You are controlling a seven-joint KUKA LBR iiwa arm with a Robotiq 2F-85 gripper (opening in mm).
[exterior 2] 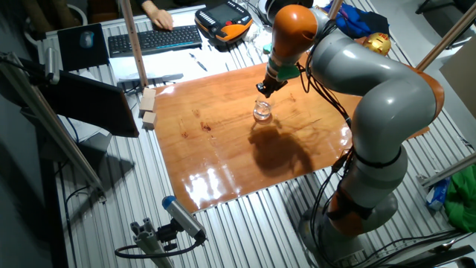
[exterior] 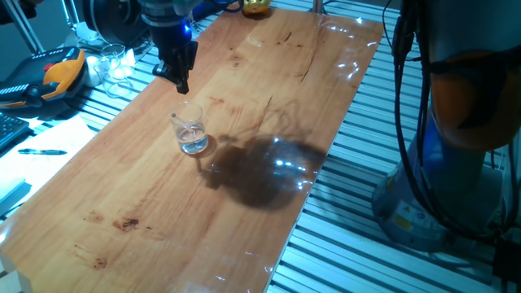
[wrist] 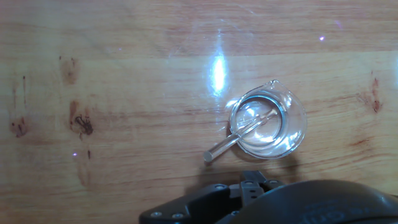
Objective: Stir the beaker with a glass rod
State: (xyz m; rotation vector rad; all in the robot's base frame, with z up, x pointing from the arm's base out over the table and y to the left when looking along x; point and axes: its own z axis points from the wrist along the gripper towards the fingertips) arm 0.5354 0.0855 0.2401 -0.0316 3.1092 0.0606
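1. In one fixed view, we saw the small clear glass beaker (exterior: 192,135) standing upright on the orange-brown wooden table (exterior: 163,212), left of the frame's centre, with a little clear liquid in the bottom. The thin clear glass rod (exterior: 184,127) leaned inside it, its top poking over the upper-left rim. The black two-finger gripper (exterior: 180,82) hung above and to the upper left of the beaker, apart from both rod and glass. Its jaws were shut.

2. In the other fixed view, the gripper (exterior 2: 264,91) hovered just above the beaker (exterior 2: 262,112), right of the frame's centre, at the end of the grey and orange arm (exterior 2: 372,89). The rod was too faint to make out here.

3. In the hand view, the beaker (wrist: 268,122) sat right of centre. The rod (wrist: 239,134) slanted out over its lower-left rim, free end toward the bottom of the frame. Only a dark part of the gripper body showed at the bottom edge; the fingertips were hidden, and nothing was held.

4. We judged the step to be the approach to grasp the rod. The next move called for opening the jaws, lining up on its free upper end, descending without knocking the rim, and closing gently.
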